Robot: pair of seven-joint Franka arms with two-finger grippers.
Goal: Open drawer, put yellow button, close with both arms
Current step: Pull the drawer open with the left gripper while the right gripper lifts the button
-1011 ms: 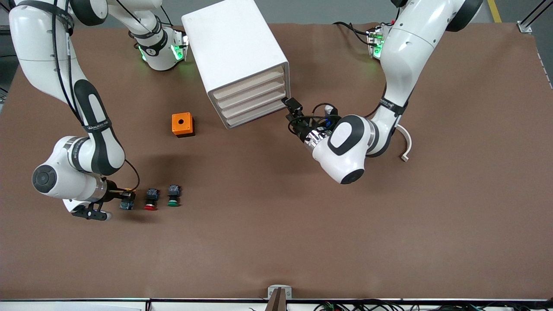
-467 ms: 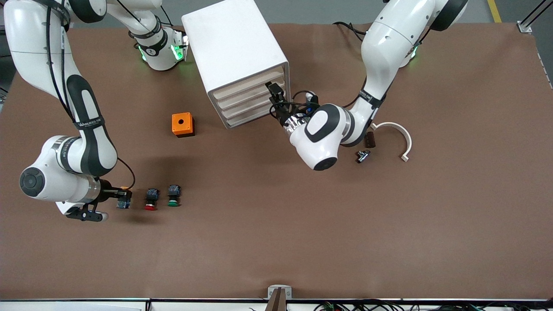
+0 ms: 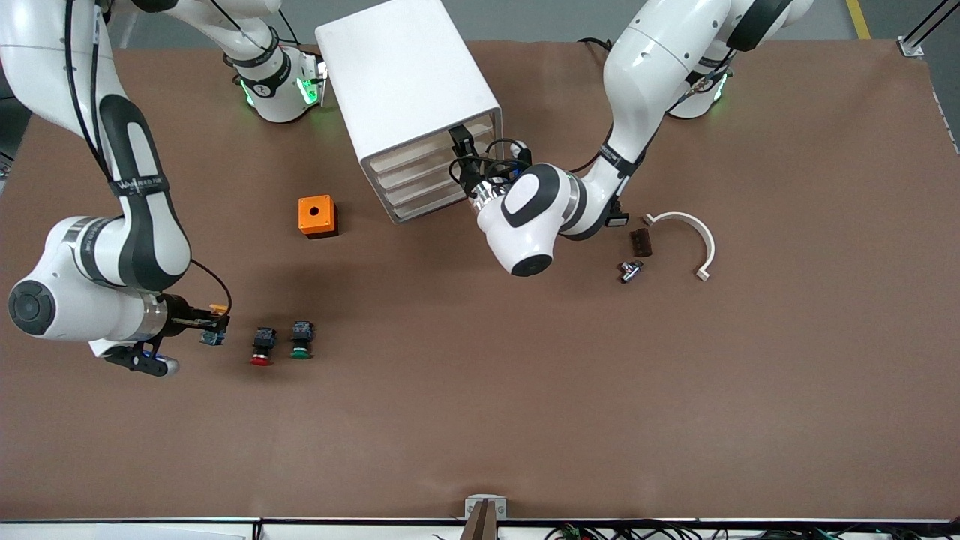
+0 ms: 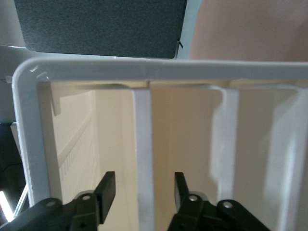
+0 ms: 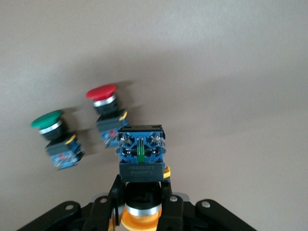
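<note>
The white cabinet (image 3: 405, 82) stands between the arm bases, its four drawers flush. My left gripper (image 3: 459, 144) is open at the front of the topmost drawer (image 3: 420, 150). In the left wrist view its fingers (image 4: 107, 190) stand on either side of that drawer's white front edge (image 4: 143, 139), not closed on it. My right gripper (image 3: 212, 324) is shut on the yellow button (image 3: 216, 330) and holds it well above the table at the right arm's end. In the right wrist view the button's blue base (image 5: 141, 147) sticks out past the jaws and its yellow cap (image 5: 139, 217) sits between them.
The red-capped switch (image 3: 260, 346) and green-capped switch (image 3: 301, 340) stand beside the held button. An orange box (image 3: 316, 216) lies near the cabinet. A white arc piece (image 3: 694, 232), a brown block (image 3: 640, 241) and a small metal part (image 3: 630, 270) lie toward the left arm's end.
My left gripper has moved along the cabinet front to the top drawer. My right gripper has carried the yellow button away from the red switch.
</note>
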